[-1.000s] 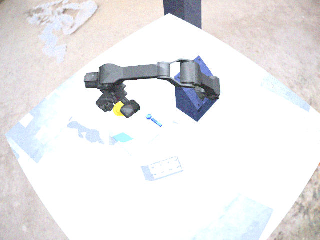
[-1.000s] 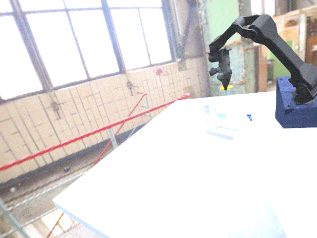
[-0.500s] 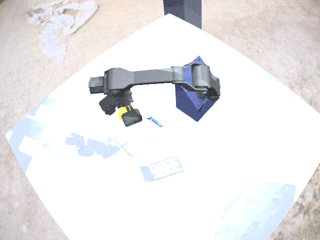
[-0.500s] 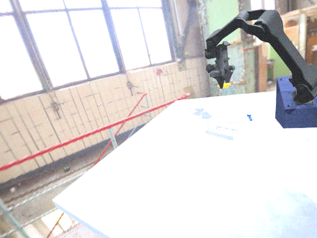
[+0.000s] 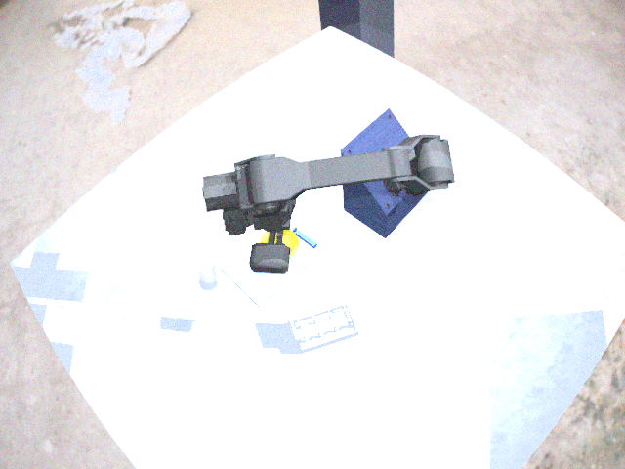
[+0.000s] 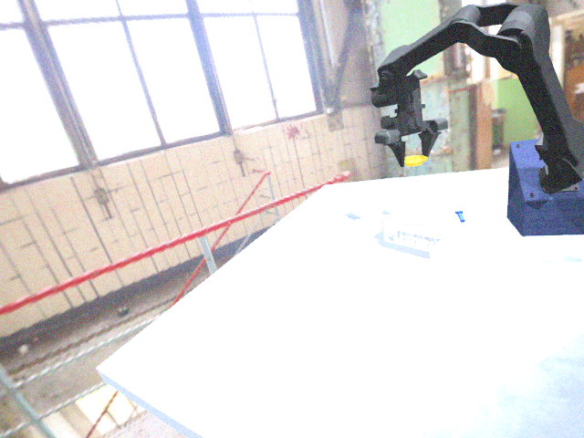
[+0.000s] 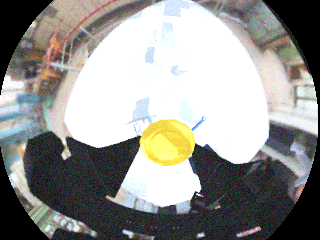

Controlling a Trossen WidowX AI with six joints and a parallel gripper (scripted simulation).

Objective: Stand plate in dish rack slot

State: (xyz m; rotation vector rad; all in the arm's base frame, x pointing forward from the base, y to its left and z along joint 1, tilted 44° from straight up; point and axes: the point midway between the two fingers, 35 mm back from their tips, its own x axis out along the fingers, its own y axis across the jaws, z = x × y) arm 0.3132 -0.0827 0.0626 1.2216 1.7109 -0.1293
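Observation:
The yellow plate is held roughly flat, high above the table. My gripper is shut on it, with one finger at each side of its rim. In the top view the gripper partly covers the plate. The white dish rack stands on the white table, washed out by bright light. It lies below and to the right of the gripper in the top view. Its separate slots are hard to make out. The plate is well above the rack and apart from it.
A small blue item lies near the arm's blue base block. A pale cup-like object stands left of the gripper in the top view. A pale flat sheet or tray with a thin edge lies beneath the gripper.

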